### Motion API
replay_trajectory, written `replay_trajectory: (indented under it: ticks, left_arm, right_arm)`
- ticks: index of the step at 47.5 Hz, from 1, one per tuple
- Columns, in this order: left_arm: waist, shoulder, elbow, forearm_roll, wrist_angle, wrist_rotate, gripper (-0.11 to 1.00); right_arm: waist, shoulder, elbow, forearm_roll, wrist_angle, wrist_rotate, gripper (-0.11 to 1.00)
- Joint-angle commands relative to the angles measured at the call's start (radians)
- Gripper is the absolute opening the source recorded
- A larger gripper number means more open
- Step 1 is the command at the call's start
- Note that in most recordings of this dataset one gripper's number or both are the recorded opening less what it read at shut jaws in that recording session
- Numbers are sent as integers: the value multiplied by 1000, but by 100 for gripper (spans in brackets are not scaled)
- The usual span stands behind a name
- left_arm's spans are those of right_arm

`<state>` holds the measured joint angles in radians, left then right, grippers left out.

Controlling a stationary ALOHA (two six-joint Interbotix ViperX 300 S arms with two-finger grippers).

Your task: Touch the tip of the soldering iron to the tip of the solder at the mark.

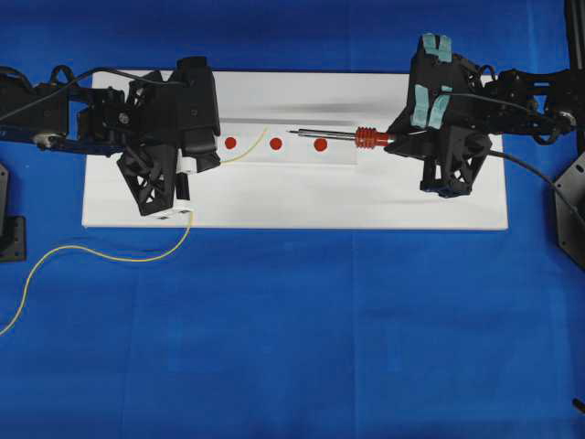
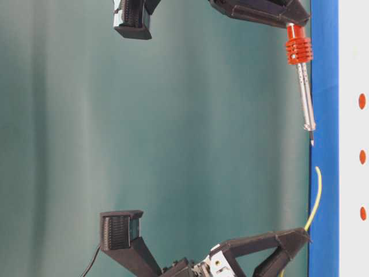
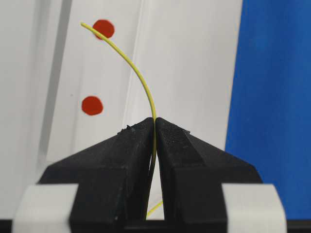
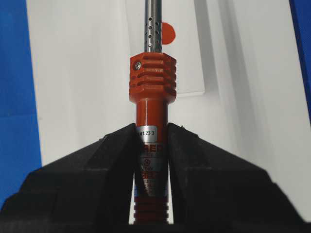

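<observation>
The left claw (image 3: 154, 127) is squeezed tight on the thin, bendy yellow solder wire (image 3: 137, 73), whose free end curves up near a round red mark (image 3: 103, 28). The right claw (image 4: 153, 138) is clamped on the soldering iron's ribbed orange-red handle (image 4: 152, 77); its silver shaft points at the wire. The tips are apart, so go slow and meet gently over a mark. Underneath are a flat white board (image 1: 292, 197) and a blue tabletop (image 1: 292, 347).

Three red dots (image 1: 276, 144), one soldering iron (image 1: 343, 137), one solder (image 1: 110, 253).
</observation>
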<state>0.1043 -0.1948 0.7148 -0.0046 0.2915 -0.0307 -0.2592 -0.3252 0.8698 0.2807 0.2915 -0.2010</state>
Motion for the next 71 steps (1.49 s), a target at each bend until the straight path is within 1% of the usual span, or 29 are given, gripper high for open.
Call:
replay_trajectory:
  ticks: [1, 19, 31, 39, 50, 60, 71]
  left_arm:
    - [3, -12, -21, 3, 0, -3, 3]
    - [2, -31, 0, 3, 18, 2, 3]
    - [3, -80, 66, 3, 25, -28, 3]
    - [0, -97, 87, 3, 20, -57, 3]
    - [-11, -78, 97, 3, 14, -64, 3]
    - [-9, -52, 124, 3, -35, -64, 3]
    - [-2, -38, 144, 3, -58, -66, 3]
  right_arm:
    - [-2, -6, -29, -2, -3, 2, 6]
    - [-2, -6, -29, -2, -3, 3, 6]
    - [-2, -6, -29, -2, -3, 3, 6]
    - [-2, -5, -29, -2, -5, 3, 6]
    - [-2, -2, -32, -2, -3, 5, 6]
    - [-2, 2, -34, -2, -3, 5, 6]
    - [-3, 18, -48, -2, -3, 5, 6]
